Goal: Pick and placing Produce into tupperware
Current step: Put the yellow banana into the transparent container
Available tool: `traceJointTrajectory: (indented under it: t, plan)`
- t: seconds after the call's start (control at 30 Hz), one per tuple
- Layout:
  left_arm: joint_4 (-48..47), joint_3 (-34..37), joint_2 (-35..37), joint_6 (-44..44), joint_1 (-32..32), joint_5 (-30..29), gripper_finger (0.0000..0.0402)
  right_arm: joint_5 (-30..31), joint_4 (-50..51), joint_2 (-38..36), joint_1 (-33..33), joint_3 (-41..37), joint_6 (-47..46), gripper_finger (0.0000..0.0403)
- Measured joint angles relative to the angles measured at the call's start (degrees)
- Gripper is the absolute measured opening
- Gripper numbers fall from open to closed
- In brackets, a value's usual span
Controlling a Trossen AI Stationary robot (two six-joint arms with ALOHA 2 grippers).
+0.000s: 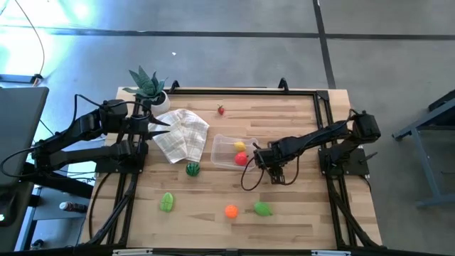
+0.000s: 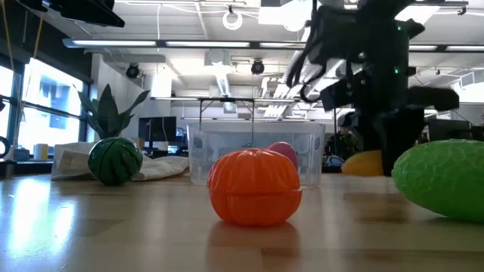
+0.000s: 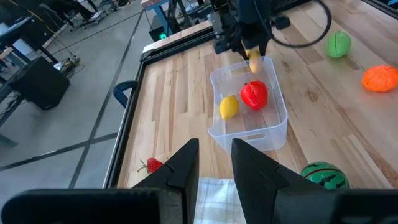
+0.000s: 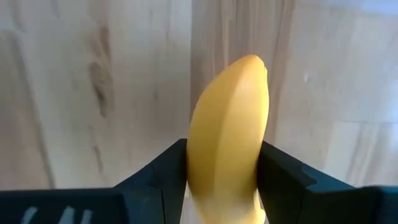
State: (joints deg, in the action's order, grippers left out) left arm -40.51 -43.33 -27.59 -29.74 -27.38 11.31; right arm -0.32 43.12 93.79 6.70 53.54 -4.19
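Holding two fruits, one tupperware; five fruits outside on the table.

We see two dark arms reaching inward over the wooden table. Our right arm stretches from the table's right side toward its middle, wrist bent downward, and the right gripper has both fingers pressed against the sides of a yellow banana. Our left arm sits folded at the table's left edge, the left gripper raised above the surface, its fingers slightly apart with nothing between them
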Motion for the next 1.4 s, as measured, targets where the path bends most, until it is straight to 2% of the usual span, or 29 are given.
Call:
traceJointTrajectory:
  t: [0.23, 0.4, 0.67, 0.83, 1.0, 1.17, 1.27, 1.4]
  plan:
    - [0.0, 0.0, 0.0, 0.0, 0.0, 0.0, 0.0085, 0.0, 6.8, -6.0, 0.1, 5.3, -3.3, 0.0154]
    - [0.0, 0.0, 0.0, 0.0, 0.0, 0.0, 0.0085, 1.4, 9.5, -9.1, 0.1, 12.3, -4.9, 0.0153]
    - [0.0, 0.0, 0.0, 0.0, 0.0, 0.0, 0.0085, 4.4, 6.8, -8.0, -1.1, 27.1, -5.8, 0.0153]
    - [0.0, 0.0, 0.0, 0.0, 0.0, 0.0, 0.0085, 4.1, 4.9, -3.7, -4.1, 35.2, -2.9, 0.0153]
    - [0.0, 0.0, 0.0, 0.0, 0.0, 0.0, 0.0085, 0.3, 5.4, 5.5, -7.3, 43.7, 0.7, 0.0153]
    - [0.0, 0.0, 0.0, 0.0, 0.0, 0.0, 0.0085, 0.0, 12.9, 14.8, -9.1, 51.9, 4.7, 0.0153]
    - [0.0, 0.0, 0.0, 0.0, 0.0, 0.0, 0.0085, -0.6, 14.3, 18.7, -9.9, 54.1, 5.8, 0.0153]
    - [0.0, 0.0, 0.0, 0.0, 0.0, 0.0, 0.0085, -3.9, 14.5, 22.6, -11.0, 53.0, 5.7, 0.0153]
